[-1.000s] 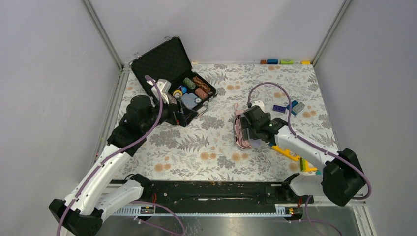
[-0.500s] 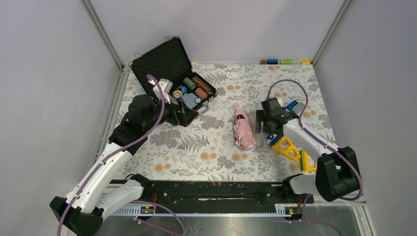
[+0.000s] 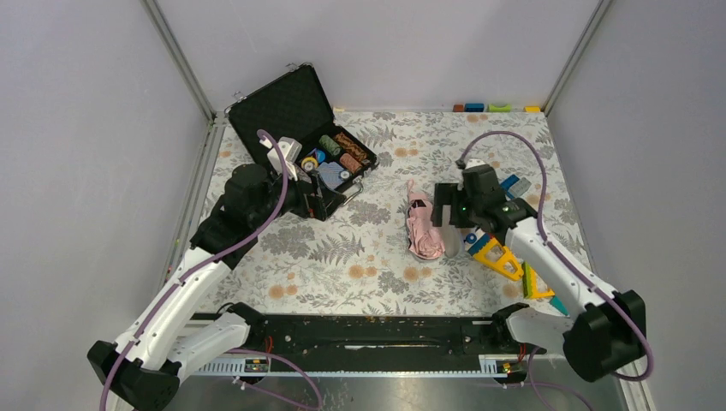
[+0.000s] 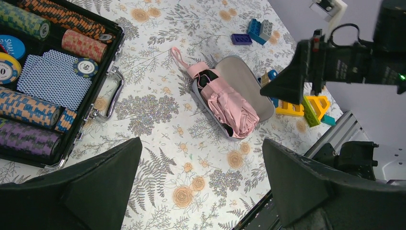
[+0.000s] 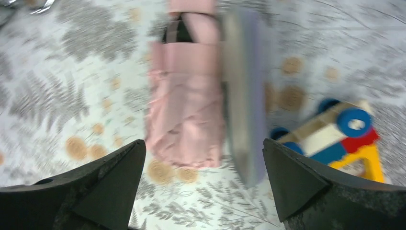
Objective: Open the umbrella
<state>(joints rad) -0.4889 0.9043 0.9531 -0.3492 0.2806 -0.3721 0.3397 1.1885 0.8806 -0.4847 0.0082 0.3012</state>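
The folded pale pink umbrella lies in its open grey case on the floral table, its strap loop toward the back. It also shows in the left wrist view and, blurred, in the right wrist view. The case's lilac-grey lid is open on its right side. My right gripper hovers open just right of the umbrella, above the lid, with nothing between its fingers. My left gripper stands open and empty by the front of the black case, well left of the umbrella.
An open black case with poker chips and cards sits at the back left. Toy bricks lie right of the umbrella, and more behind the right arm. Coloured blocks line the back wall.
My right gripper has lifted a little and opened wide. The umbrella now lies in its open case beside the lid. The left arm has not moved.
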